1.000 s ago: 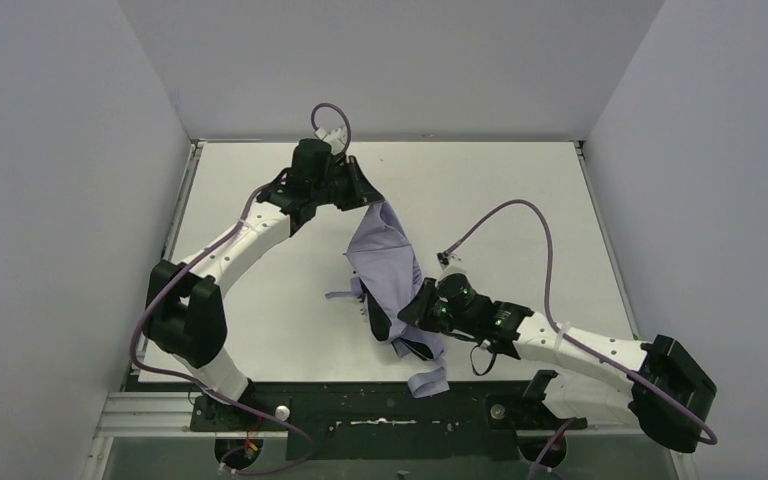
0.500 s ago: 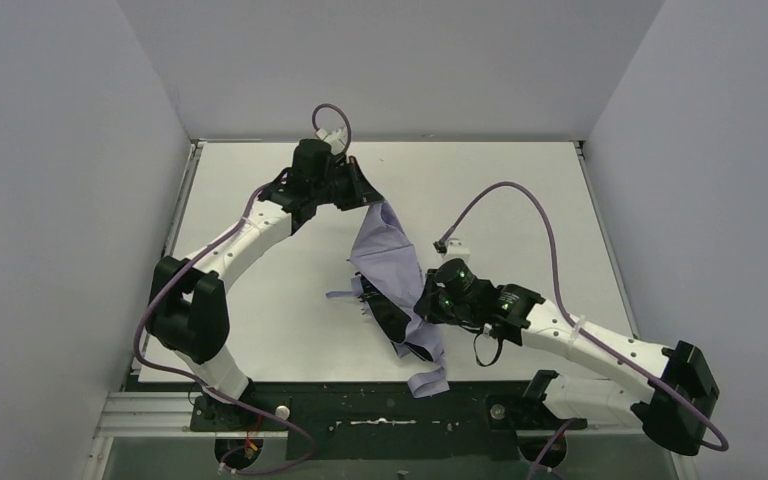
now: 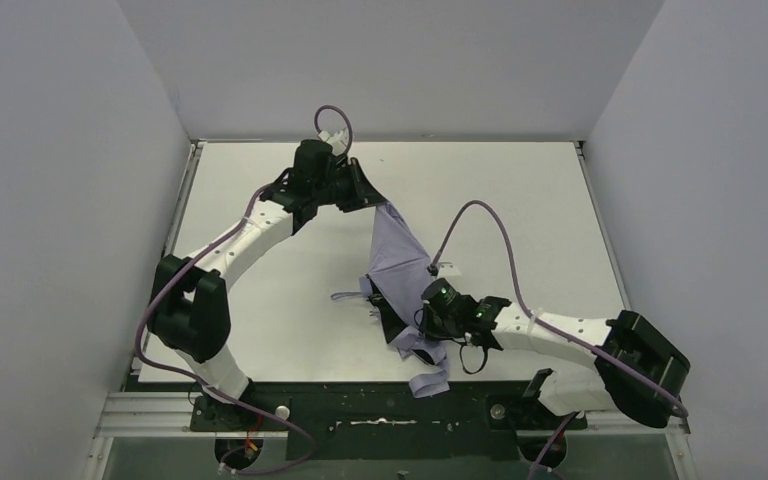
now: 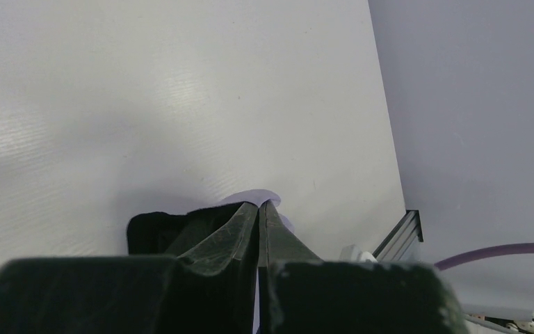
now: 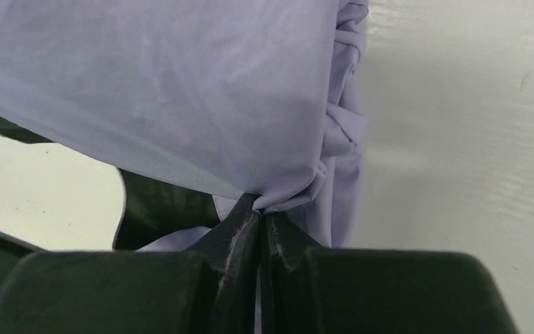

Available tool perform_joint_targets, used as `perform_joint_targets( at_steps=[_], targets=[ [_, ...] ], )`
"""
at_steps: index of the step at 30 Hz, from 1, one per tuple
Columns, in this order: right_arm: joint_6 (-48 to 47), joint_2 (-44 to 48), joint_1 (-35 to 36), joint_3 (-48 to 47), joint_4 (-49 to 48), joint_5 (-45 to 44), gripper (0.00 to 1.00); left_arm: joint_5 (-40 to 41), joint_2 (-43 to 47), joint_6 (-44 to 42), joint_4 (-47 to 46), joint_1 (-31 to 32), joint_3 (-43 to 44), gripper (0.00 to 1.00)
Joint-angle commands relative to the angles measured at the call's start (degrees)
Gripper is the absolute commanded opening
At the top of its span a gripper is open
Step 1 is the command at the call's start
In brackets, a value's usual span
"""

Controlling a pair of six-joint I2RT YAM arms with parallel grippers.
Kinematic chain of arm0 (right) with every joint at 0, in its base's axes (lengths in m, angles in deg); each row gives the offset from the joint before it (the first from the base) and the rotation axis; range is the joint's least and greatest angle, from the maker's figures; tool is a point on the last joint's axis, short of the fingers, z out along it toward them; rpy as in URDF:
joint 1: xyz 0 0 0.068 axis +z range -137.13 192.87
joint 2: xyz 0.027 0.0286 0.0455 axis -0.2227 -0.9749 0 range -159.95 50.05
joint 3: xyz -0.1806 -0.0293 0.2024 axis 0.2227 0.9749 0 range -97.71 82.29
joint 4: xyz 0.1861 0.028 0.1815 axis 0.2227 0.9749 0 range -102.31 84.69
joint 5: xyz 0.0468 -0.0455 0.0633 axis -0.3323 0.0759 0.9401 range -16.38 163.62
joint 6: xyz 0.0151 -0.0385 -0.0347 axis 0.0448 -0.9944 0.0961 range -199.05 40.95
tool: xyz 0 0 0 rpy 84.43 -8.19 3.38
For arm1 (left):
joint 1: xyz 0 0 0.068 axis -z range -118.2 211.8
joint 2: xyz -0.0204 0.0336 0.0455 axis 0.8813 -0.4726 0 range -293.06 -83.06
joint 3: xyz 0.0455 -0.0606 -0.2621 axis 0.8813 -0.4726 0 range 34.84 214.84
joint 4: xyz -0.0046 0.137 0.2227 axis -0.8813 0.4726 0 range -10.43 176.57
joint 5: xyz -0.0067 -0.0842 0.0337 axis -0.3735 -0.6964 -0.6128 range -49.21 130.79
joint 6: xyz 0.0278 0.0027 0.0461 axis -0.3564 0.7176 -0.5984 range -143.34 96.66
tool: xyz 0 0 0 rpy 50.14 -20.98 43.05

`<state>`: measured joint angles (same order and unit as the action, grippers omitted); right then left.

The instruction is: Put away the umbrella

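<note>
**Left gripper** (image 3: 376,202)
- Position: far centre of the white table (image 3: 520,200), at the far tip of the umbrella (image 3: 395,255).
- State: fingers pressed flat together, pinching a corner of the lavender canopy.
- Left wrist view (image 4: 259,205): only a small lip of the umbrella (image 4: 254,197) shows past the closed fingertips, over bare table (image 4: 146,104).

**Umbrella**
- Position: middle of the table, strung between the two grippers. It runs from the left gripper at the far end down toward the near edge.
- Condition: collapsed but not bundled, with the canopy loose and crumpled.
- Outer face: lavender, pulled into a taut narrow triangle below the left gripper and widening into folds lower down.
- Black inner face (image 3: 390,318): exposed at the lower left of the heap.
- Lavender strip (image 3: 345,295): thin, lying out to the left on the table.
- Lavender tail (image 3: 428,383): reaches past the near table edge onto the black rail (image 3: 360,410).
- Handle and shaft: cannot be made out.

**Right gripper** (image 3: 418,322)
- Position: against the right side of the lower heap, near the front edge.
- State: clenched on a gather of canopy fabric.
- Right wrist view (image 5: 259,212): the umbrella (image 5: 181,90) puckers to a point where the fingertips meet. The lavender sheet spreads up and to the left, the black lining shows beneath it, and table (image 5: 459,139) lies to the right.
</note>
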<state>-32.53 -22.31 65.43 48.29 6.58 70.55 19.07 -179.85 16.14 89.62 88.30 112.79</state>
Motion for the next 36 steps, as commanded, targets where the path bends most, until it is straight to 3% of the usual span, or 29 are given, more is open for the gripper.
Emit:
perform_joint_targets(
  at_steps=[1,6,11,21,29,36],
  targets=[
    [3.6,-3.2,0.3,5.8,-12.7,-1.5,0.00,-2.0,-1.0,2.1,-6.8,-1.2,2.7,0.00],
    [9.1,-9.8,0.3,12.5,-30.6,-1.1,0.00,-3.7,-2.9,2.8,-7.7,-1.9,6.0,0.00],
    [12.1,-17.2,0.4,12.6,-39.3,1.3,0.00,-5.5,-2.3,3.6,-9.2,-2.1,7.5,0.00],
    [12.1,-17.5,0.4,11.0,-36.9,-0.7,0.00,-6.9,7.4,3.7,-9.2,-0.8,-3.3,0.00],
    [12.0,-18.4,0.5,9.9,-36.6,-0.9,0.00,-1.4,18.2,4.6,-9.2,4.0,-15.3,0.00],
    [12.6,-18.8,0.7,8.7,-36.3,-1.7,0.00,4.1,26.1,9.7,-19.7,9.8,-31.7,0.00]
  ],
)
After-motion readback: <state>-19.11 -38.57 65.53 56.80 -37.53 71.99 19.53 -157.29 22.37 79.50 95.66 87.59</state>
